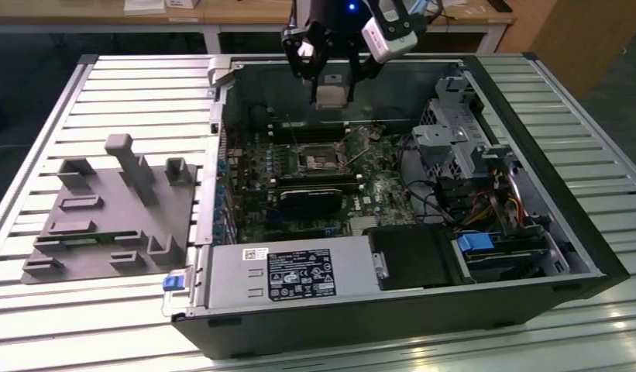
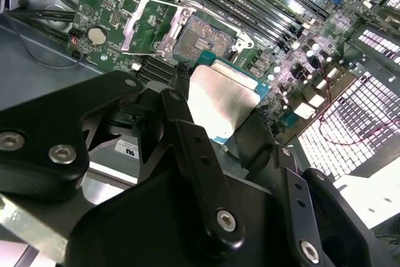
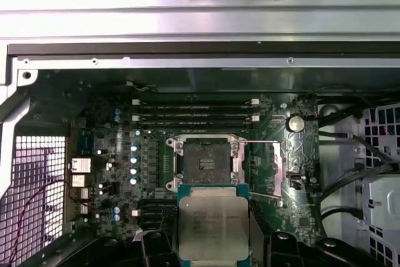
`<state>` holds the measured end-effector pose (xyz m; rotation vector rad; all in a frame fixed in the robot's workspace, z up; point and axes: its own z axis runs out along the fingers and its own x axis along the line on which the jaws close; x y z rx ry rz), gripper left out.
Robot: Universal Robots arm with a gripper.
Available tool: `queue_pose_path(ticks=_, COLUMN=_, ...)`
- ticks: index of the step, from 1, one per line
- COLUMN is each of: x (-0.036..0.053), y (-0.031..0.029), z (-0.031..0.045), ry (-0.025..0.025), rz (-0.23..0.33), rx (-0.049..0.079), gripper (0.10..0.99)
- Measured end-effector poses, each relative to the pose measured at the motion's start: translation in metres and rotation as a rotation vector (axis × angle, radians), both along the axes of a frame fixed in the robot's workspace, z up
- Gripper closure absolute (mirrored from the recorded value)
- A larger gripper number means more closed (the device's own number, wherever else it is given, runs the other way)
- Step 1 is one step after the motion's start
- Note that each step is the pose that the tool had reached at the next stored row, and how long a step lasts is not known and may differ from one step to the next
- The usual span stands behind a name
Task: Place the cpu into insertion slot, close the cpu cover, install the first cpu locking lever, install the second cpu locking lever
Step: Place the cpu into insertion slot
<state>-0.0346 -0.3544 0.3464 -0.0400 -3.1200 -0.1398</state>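
Black finger linkages of the gripper (image 2: 219,117) were seen closest to the lens in the second wrist view. They were closed from two sides upon the cpu (image 2: 222,98), whose dull silver top was turned towards the camera. The chip was held clear of the board, near the insertion slot (image 3: 206,164) and apart from it. The slot was observed uncovered, its dark centre exposed within a silver rim. The cpu cover (image 3: 277,168) was found swung open just beside the socket. Whether it lay flat on the board or stood at an angle could not be established with certainty from the first wrist view. Long black memory slots (image 3: 195,109) were recorded just beyond the socket on the green motherboard (image 3: 119,173). In the exterior view, the gripper was positioned over the open computer case (image 1: 565,256), which rested on a slatted metal table (image 1: 122,85). A grey moulded fixture (image 1: 111,209) was noted on the table at the exterior view's left, beside the case.
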Motion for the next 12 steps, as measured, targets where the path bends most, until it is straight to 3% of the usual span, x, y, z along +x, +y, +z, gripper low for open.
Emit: queue_pose_path(ticks=12, x=0.0000, y=0.0000, z=-0.0076, ry=0.0000, rz=0.000, rx=0.000, gripper=0.549)
